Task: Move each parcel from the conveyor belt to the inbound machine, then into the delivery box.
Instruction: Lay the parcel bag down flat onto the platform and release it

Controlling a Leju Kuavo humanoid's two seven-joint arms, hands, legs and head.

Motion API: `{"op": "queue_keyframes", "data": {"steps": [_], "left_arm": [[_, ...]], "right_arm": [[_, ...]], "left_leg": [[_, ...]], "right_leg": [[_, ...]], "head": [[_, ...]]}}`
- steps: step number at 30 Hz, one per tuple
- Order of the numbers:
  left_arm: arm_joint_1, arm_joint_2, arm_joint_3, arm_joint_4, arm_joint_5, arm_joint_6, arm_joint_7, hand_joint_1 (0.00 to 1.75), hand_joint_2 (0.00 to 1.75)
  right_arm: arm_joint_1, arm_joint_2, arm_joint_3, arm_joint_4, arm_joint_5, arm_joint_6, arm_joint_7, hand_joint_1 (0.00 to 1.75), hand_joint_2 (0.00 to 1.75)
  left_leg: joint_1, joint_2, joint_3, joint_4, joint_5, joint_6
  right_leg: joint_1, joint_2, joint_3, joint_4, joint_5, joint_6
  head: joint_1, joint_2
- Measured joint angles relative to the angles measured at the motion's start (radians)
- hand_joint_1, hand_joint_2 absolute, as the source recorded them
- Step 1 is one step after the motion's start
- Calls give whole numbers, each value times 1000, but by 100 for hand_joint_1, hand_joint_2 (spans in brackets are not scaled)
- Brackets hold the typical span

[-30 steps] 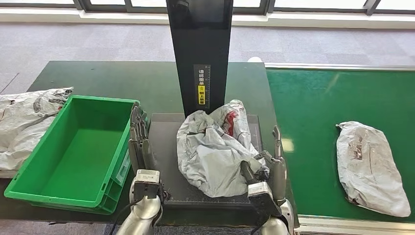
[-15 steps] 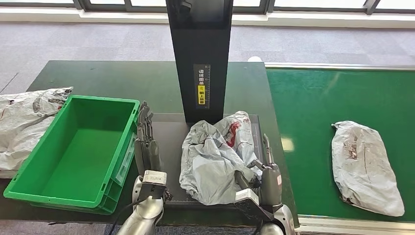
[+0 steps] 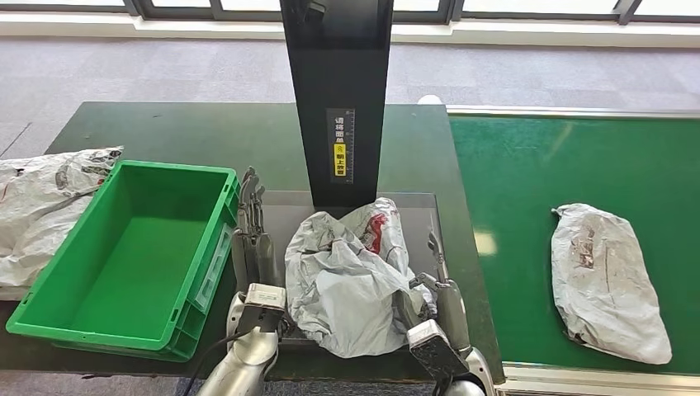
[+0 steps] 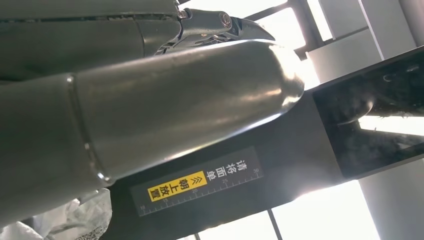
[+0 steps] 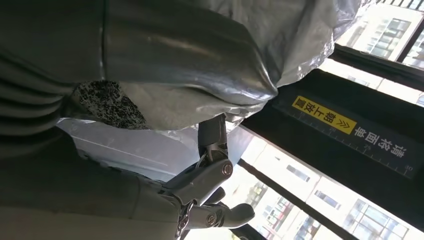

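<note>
At the far left of the worktop (image 3: 165, 132) lies a pile of grey parcels (image 3: 41, 206), and next to it stands the green delivery box (image 3: 49, 305), with nothing visible inside. Just beside the box wall the left hand (image 3: 250, 239) stands with fingers straight and apart, holding nothing, close to the crumpled grey parcel (image 3: 347, 272) but not clearly touching it. This parcel rests on the dark plate of the inbound machine (image 3: 338, 82), in front of its black column. The right hand (image 3: 433, 293) is against the parcel's right edge; whether its fingers really clamp the bag I cannot tell. On the green conveyor belt (image 3: 528, 181) a second parcel (image 3: 607, 280) waits, well apart.

The bag looks soft, light and slippery, so it will sag. I judge it is better to press it from both sides, or to gather a fold.

The right wrist view shows the bag film lying on the hand itself, and the left wrist view shows the yellow label on the column.
</note>
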Motion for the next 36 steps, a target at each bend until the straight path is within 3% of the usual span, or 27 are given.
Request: {"op": "queue_keyframes", "data": {"steps": [14,19,22,26,30,36], "left_arm": [[-32,-3,0,30,22,14,0,0,0],[-33,-3,0,41,11,10,0,0,0],[-33,-2,0,43,-17,-22,0,0,0],[-28,7,-1,46,-156,-96,24,0,175],[-4,19,-7,60,-370,-170,89,0,175],[8,31,-20,79,-451,-186,119,0,175]], "right_arm": [[-68,-22,-1,32,-144,-91,-4,0,0],[-69,-24,-1,37,-53,-175,-2,0,0],[-52,-16,-4,28,-16,-155,-1,0,0],[7,-2,-19,-47,-8,-80,-4,0,0],[66,0,-22,-155,-12,-25,-6,0,0],[95,0,-29,-226,-11,-10,-6,0,0]], "left_leg": [[0,0,0,0,0,0],[0,0,0,0,0,0],[0,0,0,0,0,0],[0,-1,0,0,0,0],[0,0,0,0,-1,0],[0,1,0,0,-1,0]], "right_leg": [[0,0,0,0,0,0],[0,0,0,0,0,0],[0,0,0,0,0,0],[0,-1,0,0,0,0],[0,0,-1,0,-1,0],[0,0,-1,0,0,0]], "head": [[0,0],[0,0],[0,0],[0,0],[0,0],[0,0]]}}
